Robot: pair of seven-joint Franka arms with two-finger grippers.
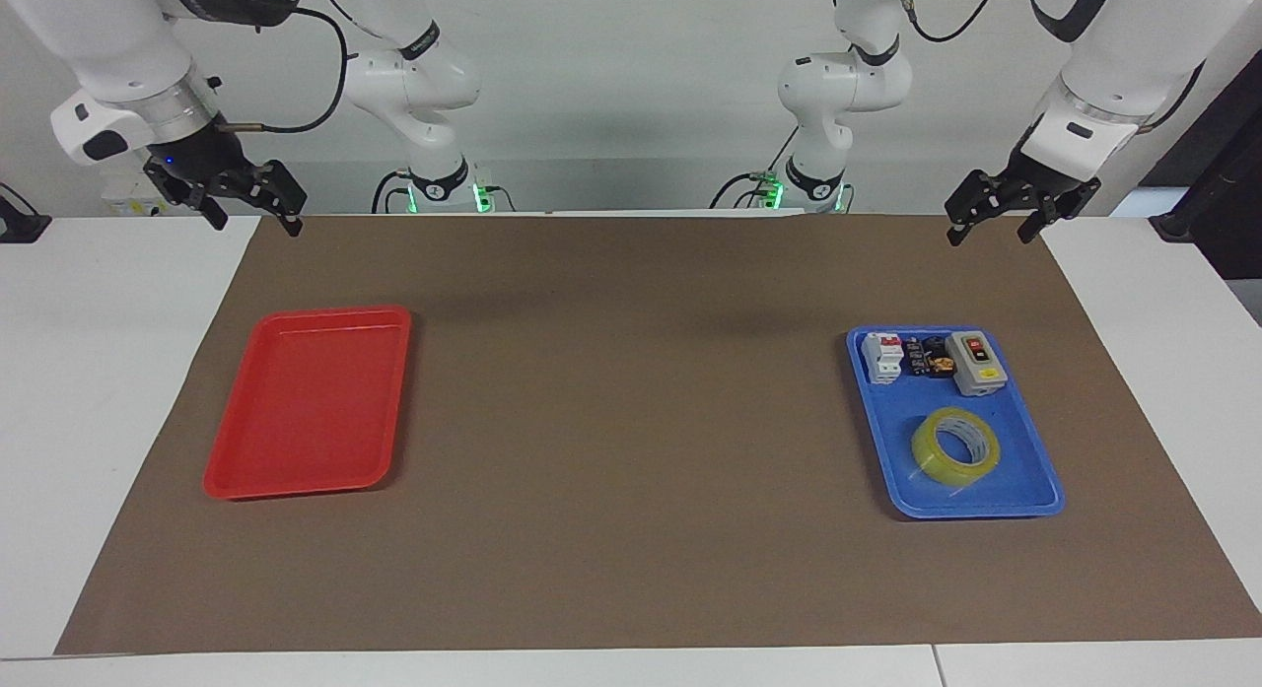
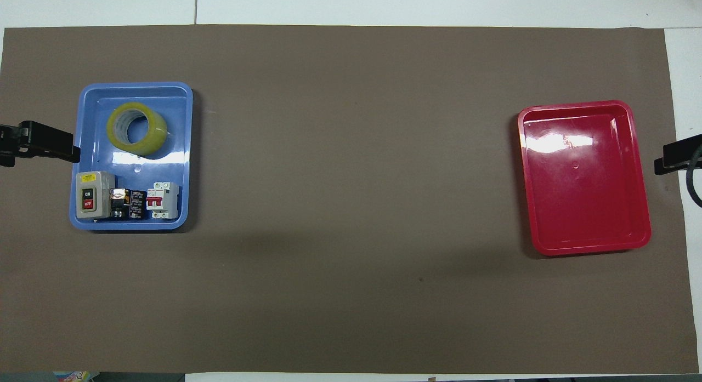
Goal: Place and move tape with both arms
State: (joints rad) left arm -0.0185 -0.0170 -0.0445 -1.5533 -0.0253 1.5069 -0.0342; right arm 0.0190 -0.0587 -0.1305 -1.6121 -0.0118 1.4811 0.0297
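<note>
1. Two grippers we hold raised: left gripper [image 1: 996, 219] fingers apart, right gripper [image 1: 251, 209] fingers apart; both wait at the mat's [image 1: 631, 421] short sides, about midway along.
2. We see the tape [image 1: 954, 446] lying in the blue tray [image 1: 1035, 441], farther from the robots than the switch box [image 1: 974, 362]; red tray [image 1: 237, 460] well apart.

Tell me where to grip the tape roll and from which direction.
Grip the tape across its band wall, one finger in the open core, coming straight down. It lies nearly flat in the blue tray, hole upward, under neither gripper; the left gripper is at that end.
</note>
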